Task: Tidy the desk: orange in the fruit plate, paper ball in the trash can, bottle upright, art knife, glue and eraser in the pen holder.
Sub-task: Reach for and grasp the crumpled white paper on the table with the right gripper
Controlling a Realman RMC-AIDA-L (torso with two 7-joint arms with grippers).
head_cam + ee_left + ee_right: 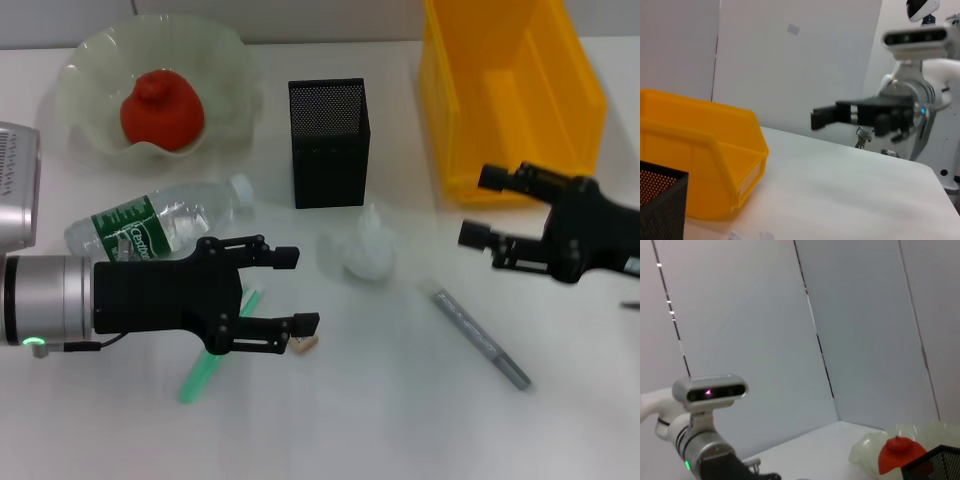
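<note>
Evidently the left gripper [300, 292] is hovering with fingers spread right above the small beige eraser block [305, 344], nearer than the empty, spread right gripper [482, 208] across the desk [400, 420].

Left end effector [300, 290] open; right end effector [478, 206] open, raised.

The head camera is looking steeply down on the surface [380, 420], taking in both hands. The left wrist camera is sitting low, facing across past the trash can [705, 160] toward the right hand [822, 117]. The right wrist camera is looking back, tilted upward, catching the fruit plate [867, 455], which the head view shares.
</note>
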